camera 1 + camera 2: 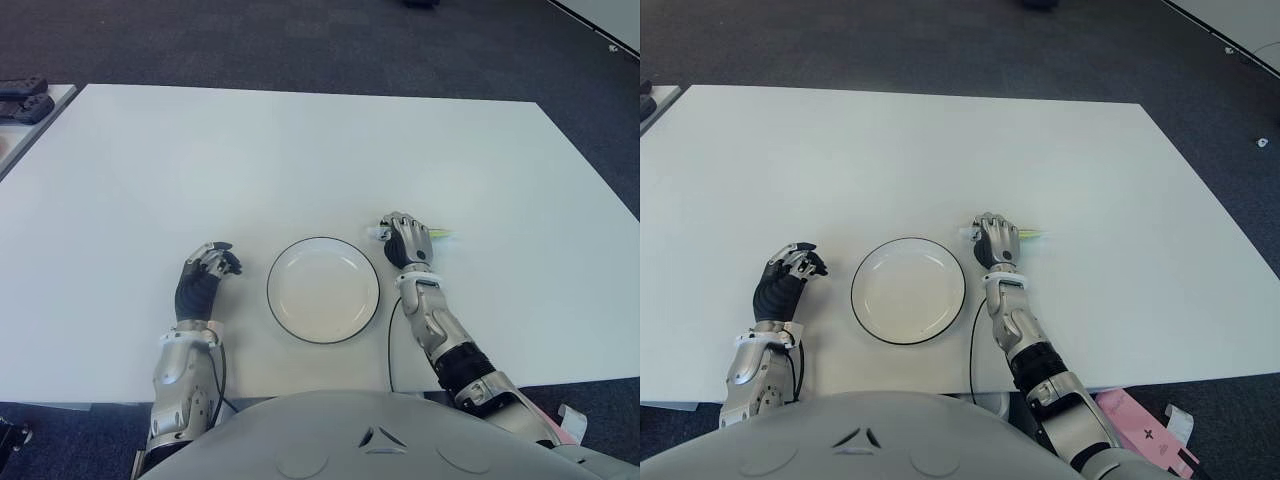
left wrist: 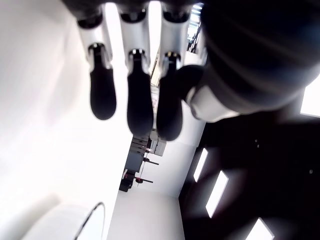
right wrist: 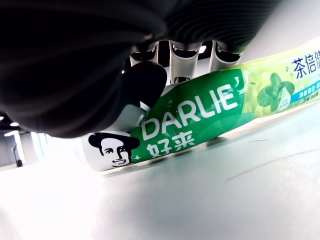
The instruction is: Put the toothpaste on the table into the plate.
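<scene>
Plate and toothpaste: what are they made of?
The plate looks like glazed ceramic or enamel: smooth white with a thin dark rim. The toothpaste, under the right hand, looks like a soft plastic tube: glossy printed green skin and a white end. The left hand idles left of the plate.

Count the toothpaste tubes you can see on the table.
1. The toothpaste lies on the table right of the plate, under the right hand, whose fingers wrap it.

My broad white rectangular table (image 1: 300, 150) carries a round white black-rimmed plate (image 1: 323, 289) and, just beside it, a green toothpaste tube (image 3: 210, 112).
</scene>
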`<state>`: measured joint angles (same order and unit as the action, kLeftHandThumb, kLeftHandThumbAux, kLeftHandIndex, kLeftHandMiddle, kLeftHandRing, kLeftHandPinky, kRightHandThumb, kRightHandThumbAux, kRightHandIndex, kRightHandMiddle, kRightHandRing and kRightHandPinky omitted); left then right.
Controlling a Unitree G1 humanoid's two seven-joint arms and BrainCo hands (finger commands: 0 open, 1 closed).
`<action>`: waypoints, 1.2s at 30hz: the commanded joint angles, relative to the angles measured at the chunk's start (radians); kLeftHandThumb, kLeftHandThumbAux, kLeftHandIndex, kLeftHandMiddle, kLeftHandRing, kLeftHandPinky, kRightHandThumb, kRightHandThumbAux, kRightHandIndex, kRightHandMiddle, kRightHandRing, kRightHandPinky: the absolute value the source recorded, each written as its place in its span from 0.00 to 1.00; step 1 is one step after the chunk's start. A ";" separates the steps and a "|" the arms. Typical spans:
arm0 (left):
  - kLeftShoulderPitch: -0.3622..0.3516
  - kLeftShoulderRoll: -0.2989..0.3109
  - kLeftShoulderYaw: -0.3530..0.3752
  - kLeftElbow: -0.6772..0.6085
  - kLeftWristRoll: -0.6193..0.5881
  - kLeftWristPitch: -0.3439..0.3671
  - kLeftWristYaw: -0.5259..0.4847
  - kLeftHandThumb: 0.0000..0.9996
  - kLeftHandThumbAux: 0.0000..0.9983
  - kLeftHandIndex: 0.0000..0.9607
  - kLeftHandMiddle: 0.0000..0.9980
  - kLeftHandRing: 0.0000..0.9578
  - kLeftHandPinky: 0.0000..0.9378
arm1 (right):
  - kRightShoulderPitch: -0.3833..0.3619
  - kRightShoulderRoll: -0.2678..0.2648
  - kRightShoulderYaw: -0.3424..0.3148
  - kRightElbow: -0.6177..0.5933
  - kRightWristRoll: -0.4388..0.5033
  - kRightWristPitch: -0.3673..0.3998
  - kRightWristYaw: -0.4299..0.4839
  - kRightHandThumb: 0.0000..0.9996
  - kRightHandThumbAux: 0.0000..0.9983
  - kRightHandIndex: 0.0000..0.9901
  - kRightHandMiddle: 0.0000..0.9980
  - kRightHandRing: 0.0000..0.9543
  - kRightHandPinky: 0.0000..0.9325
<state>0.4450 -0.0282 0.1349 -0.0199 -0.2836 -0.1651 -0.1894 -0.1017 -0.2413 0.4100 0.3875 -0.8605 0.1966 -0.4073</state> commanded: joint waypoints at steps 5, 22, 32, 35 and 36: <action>0.015 -0.004 0.006 0.021 0.001 0.033 0.012 0.71 0.72 0.45 0.59 0.59 0.58 | 0.038 -0.012 -0.014 0.057 0.044 -0.010 0.009 1.00 0.67 0.43 0.42 0.46 0.51; 0.008 0.006 0.008 0.028 0.010 0.036 0.012 0.71 0.72 0.45 0.59 0.59 0.57 | 0.024 -0.019 -0.051 0.134 0.105 -0.186 -0.171 1.00 0.66 0.47 0.49 0.53 0.43; 0.001 0.012 0.008 0.043 0.002 0.024 -0.004 0.71 0.72 0.45 0.59 0.59 0.57 | 0.025 -0.004 -0.084 0.132 0.154 -0.297 -0.265 1.00 0.67 0.44 0.48 0.52 0.46; -0.002 0.012 0.011 0.049 -0.004 0.025 -0.005 0.71 0.72 0.45 0.59 0.59 0.57 | 0.034 -0.001 -0.094 0.099 0.162 -0.317 -0.280 1.00 0.67 0.41 0.46 0.50 0.49; -0.003 0.012 0.012 0.051 -0.005 0.027 -0.004 0.71 0.72 0.45 0.59 0.59 0.57 | 0.038 0.002 -0.099 0.083 0.163 -0.324 -0.288 1.00 0.67 0.40 0.45 0.49 0.50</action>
<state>0.4345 -0.0166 0.1432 -0.0079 -0.2868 -0.1688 -0.1934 -0.0985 -0.2465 0.3222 0.4791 -0.7147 -0.1099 -0.6766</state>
